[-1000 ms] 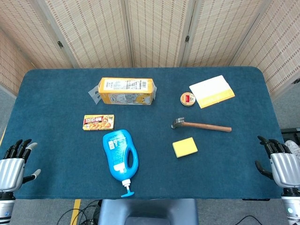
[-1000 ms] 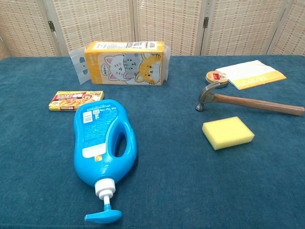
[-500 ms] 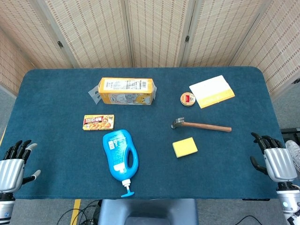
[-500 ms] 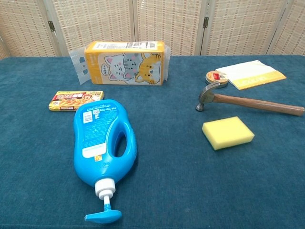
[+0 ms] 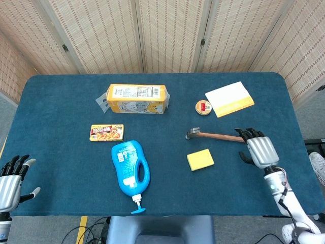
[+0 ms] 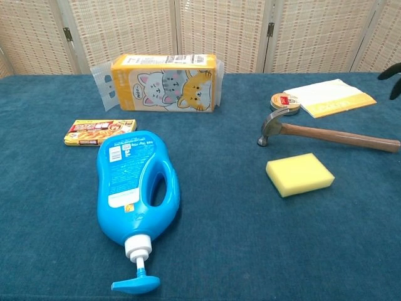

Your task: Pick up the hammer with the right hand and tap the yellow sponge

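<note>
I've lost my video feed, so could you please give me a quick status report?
Right hand open, over hammer handle end, no grip yet. Left hand open, idle. Hammer flat on table beside yellow sponge. Nothing in the way.

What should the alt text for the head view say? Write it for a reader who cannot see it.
The robot's right hand hovers, fingers apart, over the handle end of a hammer lying on a blue table, with a yellow sponge just in front of the hammer. The left hand waits open at the table's near left corner.
</note>
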`<state>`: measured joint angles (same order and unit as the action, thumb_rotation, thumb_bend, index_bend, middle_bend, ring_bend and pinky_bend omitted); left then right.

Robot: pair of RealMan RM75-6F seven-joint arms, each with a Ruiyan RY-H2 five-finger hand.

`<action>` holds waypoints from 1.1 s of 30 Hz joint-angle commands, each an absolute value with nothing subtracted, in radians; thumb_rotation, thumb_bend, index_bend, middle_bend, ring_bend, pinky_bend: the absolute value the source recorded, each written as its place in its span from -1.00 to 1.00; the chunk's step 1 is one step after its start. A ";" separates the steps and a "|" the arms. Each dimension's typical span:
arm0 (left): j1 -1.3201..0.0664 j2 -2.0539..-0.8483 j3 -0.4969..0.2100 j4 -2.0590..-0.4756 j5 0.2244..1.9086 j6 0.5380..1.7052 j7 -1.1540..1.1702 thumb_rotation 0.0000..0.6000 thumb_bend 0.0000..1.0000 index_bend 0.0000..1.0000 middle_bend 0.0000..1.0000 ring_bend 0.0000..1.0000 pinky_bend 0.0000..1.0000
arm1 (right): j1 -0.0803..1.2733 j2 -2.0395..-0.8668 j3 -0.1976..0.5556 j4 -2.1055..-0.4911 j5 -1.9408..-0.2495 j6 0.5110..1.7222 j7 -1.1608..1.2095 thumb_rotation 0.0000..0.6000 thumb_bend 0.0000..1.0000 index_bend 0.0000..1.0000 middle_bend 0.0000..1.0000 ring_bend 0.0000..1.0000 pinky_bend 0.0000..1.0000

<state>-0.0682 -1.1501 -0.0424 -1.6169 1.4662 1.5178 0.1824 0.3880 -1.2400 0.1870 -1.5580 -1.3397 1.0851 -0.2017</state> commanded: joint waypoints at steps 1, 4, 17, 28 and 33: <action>-0.065 -1.150 -0.044 -1.613 1.469 1.525 0.178 1.00 -0.66 -0.51 -0.69 -0.80 -0.62 | 0.458 -1.297 0.217 -1.494 -1.297 1.015 -0.223 1.00 -0.43 -0.66 -0.44 -0.72 -0.52; -0.064 -1.154 -0.044 -1.608 1.478 1.531 0.167 1.00 -0.66 -0.50 -0.69 -0.80 -0.62 | 0.507 -1.335 0.230 -1.441 -1.258 0.957 -0.232 1.00 -0.43 -0.65 -0.44 -0.73 -0.52; -0.064 -1.152 -0.040 -1.615 1.486 1.527 0.176 1.00 -0.66 -0.47 -0.69 -0.80 -0.62 | 0.637 -1.470 0.232 -1.256 -1.168 0.820 -0.231 1.00 -0.43 -0.62 -0.48 -0.91 -0.70; -0.057 -1.151 -0.038 -1.611 1.479 1.527 0.176 1.00 -0.66 -0.47 -0.69 -0.80 -0.62 | 0.698 -1.555 0.229 -1.149 -1.137 0.770 -0.195 1.00 -0.43 -0.58 -0.48 -0.93 -0.72; -0.057 -1.153 -0.038 -1.605 1.479 1.525 0.170 1.00 -0.66 -0.47 -0.69 -0.80 -0.62 | 0.714 -1.585 0.224 -1.109 -1.126 0.750 -0.178 1.00 -0.43 -0.57 -0.42 -0.93 -0.72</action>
